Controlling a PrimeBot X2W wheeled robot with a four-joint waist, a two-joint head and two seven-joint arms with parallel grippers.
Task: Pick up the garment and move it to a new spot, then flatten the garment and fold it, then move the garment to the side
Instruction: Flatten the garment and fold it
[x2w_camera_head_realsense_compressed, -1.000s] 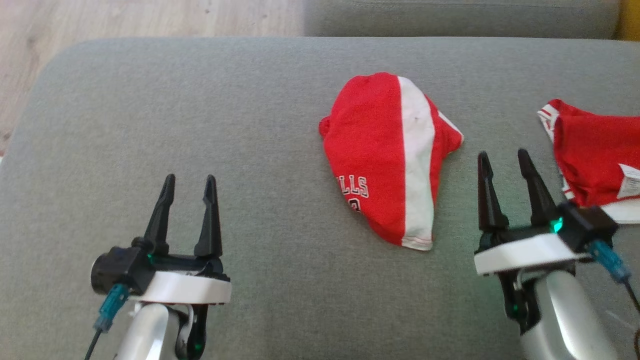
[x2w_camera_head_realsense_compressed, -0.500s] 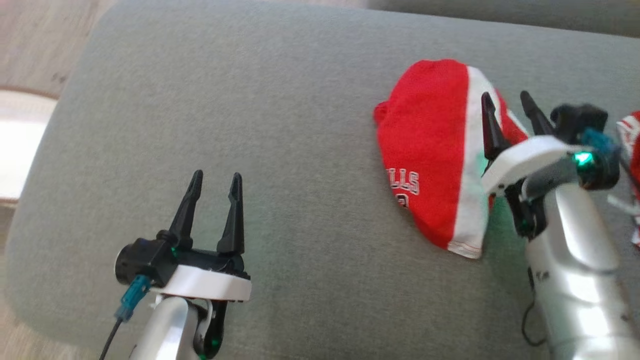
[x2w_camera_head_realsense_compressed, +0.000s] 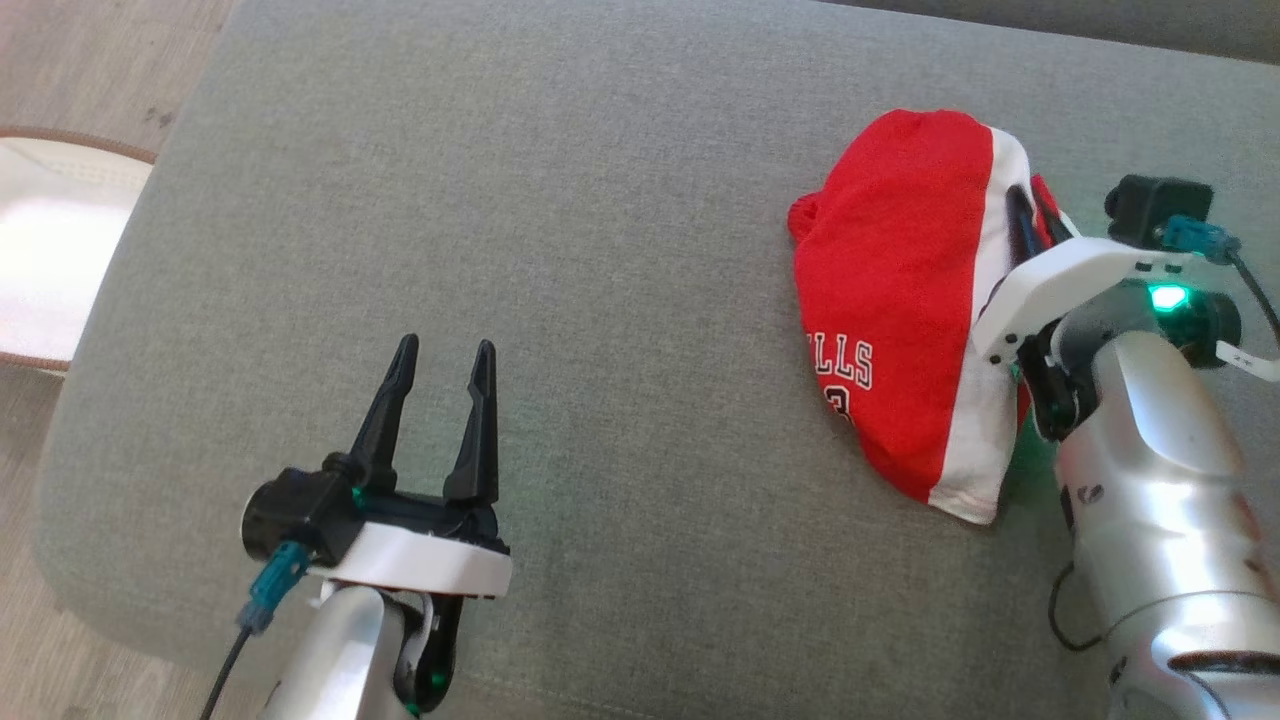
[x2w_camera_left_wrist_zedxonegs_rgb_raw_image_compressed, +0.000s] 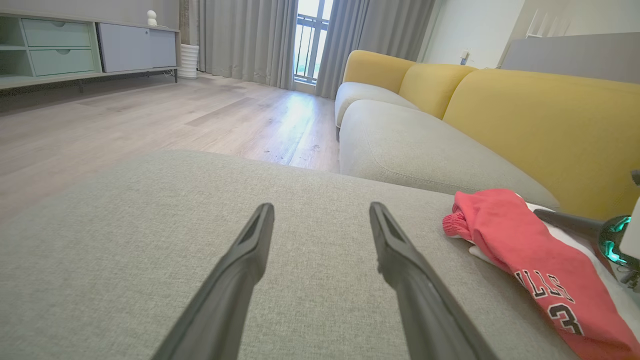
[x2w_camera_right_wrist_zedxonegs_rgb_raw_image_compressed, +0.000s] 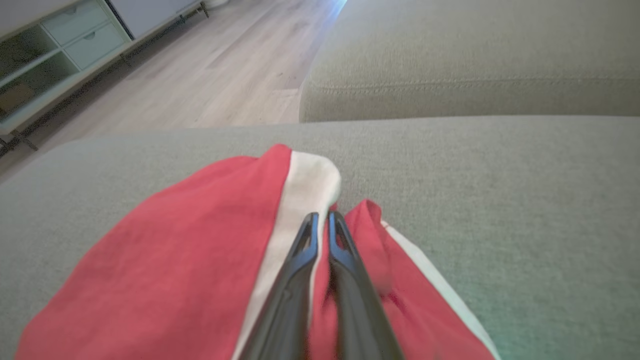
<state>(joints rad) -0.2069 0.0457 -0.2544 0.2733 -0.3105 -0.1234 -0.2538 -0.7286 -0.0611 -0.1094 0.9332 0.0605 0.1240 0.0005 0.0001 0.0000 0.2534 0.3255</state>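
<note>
R wrist view: right claw (x2w_camera_right_wrist_zedxonegs_rgb_raw_image_compressed: 322, 220) pressed together, pinching garment (x2w_camera_right_wrist_zedxonegs_rgb_raw_image_compressed: 150, 260) at white stripe; tips visible in head view. Left claw (x2w_camera_head_realsense_compressed: 440, 350) spread above grey cushion (x2w_camera_head_realsense_compressed: 600, 200), fingers fwd.

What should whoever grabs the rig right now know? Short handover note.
Right gripper: shut on the garment, pinching a fold beside its white stripe.
Left gripper: open, over bare cushion, apart from the garment.
Garment: bunched on the grey cushion, on the robot's right, not lifted.
Done: grasp only.
Left: lift and move it, flatten, fold, set aside.
</note>
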